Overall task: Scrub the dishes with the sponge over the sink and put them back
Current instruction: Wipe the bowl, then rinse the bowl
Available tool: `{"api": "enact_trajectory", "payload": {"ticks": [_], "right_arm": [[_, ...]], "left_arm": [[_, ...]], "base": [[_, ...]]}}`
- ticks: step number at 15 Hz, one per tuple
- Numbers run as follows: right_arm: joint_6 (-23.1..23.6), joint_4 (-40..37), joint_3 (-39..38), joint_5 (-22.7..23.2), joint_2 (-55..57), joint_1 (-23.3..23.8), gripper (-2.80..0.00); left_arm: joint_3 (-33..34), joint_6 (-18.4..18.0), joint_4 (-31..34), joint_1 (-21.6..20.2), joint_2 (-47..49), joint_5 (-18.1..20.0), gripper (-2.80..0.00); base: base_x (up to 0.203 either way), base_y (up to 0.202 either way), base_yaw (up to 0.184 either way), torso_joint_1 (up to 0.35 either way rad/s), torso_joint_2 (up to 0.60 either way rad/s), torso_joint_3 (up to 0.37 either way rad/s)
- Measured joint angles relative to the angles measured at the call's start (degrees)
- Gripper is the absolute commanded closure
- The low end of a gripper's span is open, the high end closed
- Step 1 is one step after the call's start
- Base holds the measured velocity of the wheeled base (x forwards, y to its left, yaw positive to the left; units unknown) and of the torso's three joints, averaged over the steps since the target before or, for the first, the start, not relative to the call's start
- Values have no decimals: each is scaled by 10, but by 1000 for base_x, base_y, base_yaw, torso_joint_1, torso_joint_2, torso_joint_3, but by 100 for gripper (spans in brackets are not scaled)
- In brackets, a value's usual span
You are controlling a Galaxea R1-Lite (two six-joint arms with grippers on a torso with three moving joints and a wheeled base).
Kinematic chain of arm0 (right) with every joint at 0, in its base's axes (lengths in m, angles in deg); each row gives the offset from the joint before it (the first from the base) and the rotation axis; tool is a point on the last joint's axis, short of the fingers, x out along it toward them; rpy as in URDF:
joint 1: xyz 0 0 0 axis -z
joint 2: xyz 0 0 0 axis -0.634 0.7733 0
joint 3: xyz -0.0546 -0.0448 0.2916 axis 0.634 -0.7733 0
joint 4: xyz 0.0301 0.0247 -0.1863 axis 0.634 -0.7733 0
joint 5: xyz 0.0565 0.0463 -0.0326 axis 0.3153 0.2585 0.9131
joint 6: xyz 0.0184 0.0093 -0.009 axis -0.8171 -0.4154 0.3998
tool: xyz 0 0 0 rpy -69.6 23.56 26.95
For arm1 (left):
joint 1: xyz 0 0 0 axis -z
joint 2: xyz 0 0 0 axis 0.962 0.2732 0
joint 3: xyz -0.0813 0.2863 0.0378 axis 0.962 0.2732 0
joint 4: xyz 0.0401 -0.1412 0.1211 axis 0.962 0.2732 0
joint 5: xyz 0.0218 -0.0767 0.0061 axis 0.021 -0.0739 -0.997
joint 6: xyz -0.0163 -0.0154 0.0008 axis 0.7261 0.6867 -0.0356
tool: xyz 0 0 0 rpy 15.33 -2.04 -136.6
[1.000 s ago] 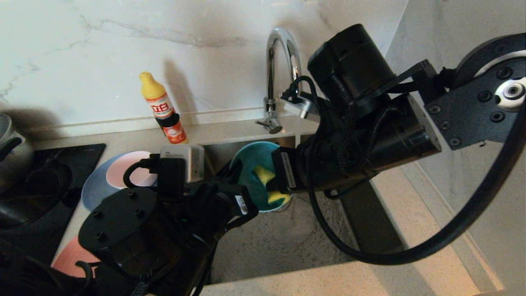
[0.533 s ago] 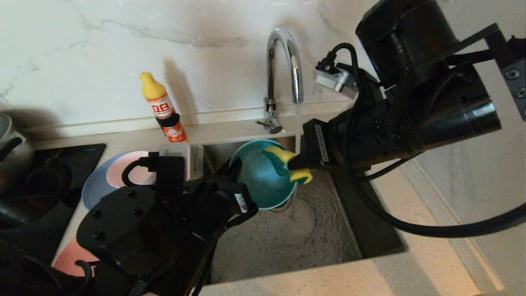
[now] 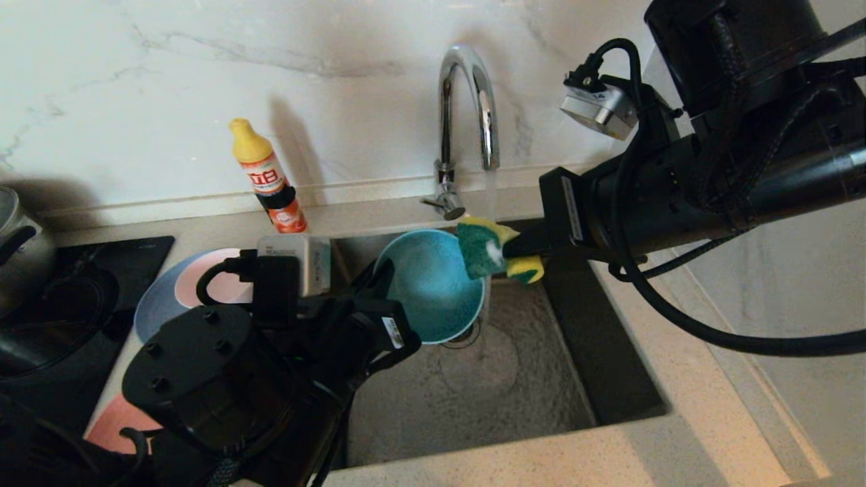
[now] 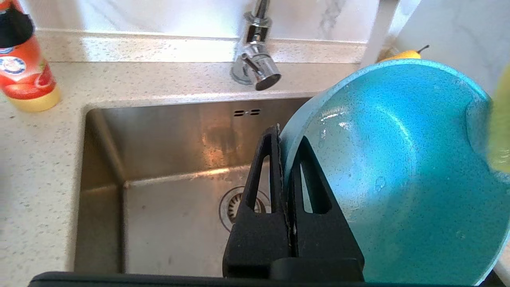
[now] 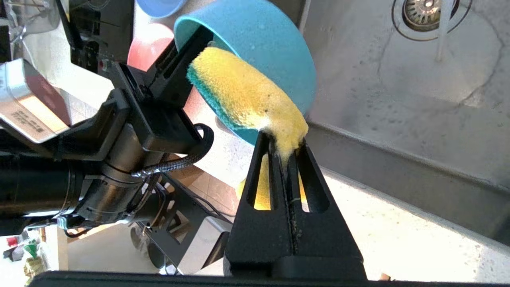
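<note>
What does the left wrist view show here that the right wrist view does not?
Only the left wrist view: the detergent bottle and the faucet base. Only the right wrist view: the right pincer shut on the yellow side of the sponge, and a pink plate. Both: the teal bowl with the left pincer shut on its rim, the sink and its drain.

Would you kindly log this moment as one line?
left tool: shut on teal bowl, over sink | right tool: shut on sponge, beside bowl rim | faucet: running
</note>
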State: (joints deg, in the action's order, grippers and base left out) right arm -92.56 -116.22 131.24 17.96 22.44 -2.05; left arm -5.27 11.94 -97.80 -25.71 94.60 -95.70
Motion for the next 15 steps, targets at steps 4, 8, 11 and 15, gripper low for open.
{"api": "enact_trajectory", "payload": {"ticks": [4,8,11,15], "right_arm": [[0,0,-19,2,-24,3,0],[5,0,-52,11,-76,12,0],[4,1,-77,12,-106,33,0],[2,3,-107,14,-131,72,0]], "left_arm": [[5,4,0,-5,-2,0,0],[13,8,5,-7,-1,1,0],[16,25,46,-23,10,4,0],[-47,84,232,-69,27,28,0]], "base": [[0,0,0,0,0,0],[0,0,0,0,0,0],[0,0,0,0,0,0],[0,0,0,0,0,0]]}}
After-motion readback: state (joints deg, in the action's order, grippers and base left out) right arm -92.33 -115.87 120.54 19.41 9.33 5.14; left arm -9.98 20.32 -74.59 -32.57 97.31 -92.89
